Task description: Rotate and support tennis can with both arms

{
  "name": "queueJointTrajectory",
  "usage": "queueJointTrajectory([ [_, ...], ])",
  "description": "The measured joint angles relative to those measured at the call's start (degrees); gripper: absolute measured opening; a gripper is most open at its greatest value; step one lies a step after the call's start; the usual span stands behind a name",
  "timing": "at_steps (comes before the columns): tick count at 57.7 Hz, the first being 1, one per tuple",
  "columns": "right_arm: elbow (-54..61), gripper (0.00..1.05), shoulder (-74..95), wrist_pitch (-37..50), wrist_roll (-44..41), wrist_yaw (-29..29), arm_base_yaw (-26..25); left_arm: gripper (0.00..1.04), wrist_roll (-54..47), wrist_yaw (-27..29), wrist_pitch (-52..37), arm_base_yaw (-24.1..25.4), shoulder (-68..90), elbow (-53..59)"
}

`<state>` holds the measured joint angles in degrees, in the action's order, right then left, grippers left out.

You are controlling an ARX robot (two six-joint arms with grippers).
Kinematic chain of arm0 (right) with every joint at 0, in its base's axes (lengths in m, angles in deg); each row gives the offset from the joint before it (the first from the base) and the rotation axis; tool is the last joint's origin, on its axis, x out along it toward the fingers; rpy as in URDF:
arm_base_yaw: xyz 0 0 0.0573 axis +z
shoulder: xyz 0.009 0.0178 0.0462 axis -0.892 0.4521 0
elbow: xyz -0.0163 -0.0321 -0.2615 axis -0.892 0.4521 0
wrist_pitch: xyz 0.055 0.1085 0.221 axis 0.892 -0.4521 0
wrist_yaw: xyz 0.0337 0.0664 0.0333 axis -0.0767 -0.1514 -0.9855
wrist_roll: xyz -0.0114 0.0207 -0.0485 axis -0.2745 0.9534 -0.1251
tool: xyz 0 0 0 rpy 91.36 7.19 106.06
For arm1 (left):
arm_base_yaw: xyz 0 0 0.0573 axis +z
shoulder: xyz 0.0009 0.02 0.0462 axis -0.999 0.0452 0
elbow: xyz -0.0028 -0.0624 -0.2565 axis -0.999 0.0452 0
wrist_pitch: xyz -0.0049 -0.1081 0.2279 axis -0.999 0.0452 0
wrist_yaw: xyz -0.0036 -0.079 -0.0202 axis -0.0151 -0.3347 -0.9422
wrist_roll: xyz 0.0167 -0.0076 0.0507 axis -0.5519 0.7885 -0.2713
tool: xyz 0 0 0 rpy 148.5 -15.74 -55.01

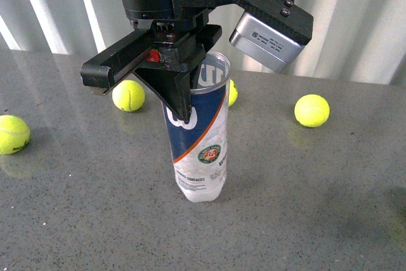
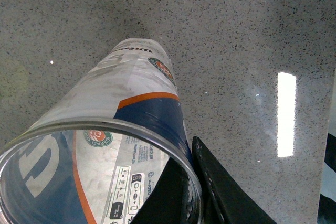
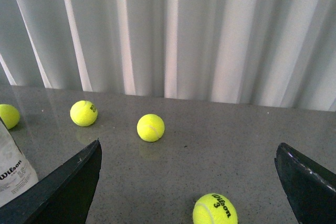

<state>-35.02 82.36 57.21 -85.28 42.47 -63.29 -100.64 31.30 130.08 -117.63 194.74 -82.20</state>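
Observation:
The tennis can (image 1: 202, 144) stands on its base on the grey table, open end up, slightly tilted and empty. My left gripper (image 1: 181, 109) comes down from above and is shut on the can's top rim. In the left wrist view one finger is inside and one finger (image 2: 220, 187) is outside the can (image 2: 131, 103), with the left gripper (image 2: 189, 145) pinching the wall. My right gripper (image 3: 189, 145) is open and empty above the table. The can's white lower part (image 3: 10, 177) shows beside one of the right gripper's fingers, apart from it.
Several yellow tennis balls lie loose on the speckled grey table (image 1: 304, 207): one at far left (image 1: 13, 134), one behind the can (image 1: 128, 95), one to the right (image 1: 311, 110). A ball (image 3: 215, 209) lies between the right gripper's fingers. A grey box module (image 1: 266, 39) hangs on the arm. White curtain behind.

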Motion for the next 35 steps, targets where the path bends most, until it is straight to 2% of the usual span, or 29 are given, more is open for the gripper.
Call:
queueJointTrajectory([
  [14,0.00,0.97,0.00,0.00,0.00,0.00,0.00,0.03,1.57,-0.52,1.40,-0.20,0.83,-0.61],
  [31,0.00,0.97,0.00,0.00,0.00,0.00,0.00,0.03,1.70,0.26,-2.19,-0.74,1.77,0.28],
  [35,0.00,0.97,0.00,0.00,0.00,-0.02,0.00,0.10,1.68,0.68,-2.89,-0.92,1.81,0.87],
])
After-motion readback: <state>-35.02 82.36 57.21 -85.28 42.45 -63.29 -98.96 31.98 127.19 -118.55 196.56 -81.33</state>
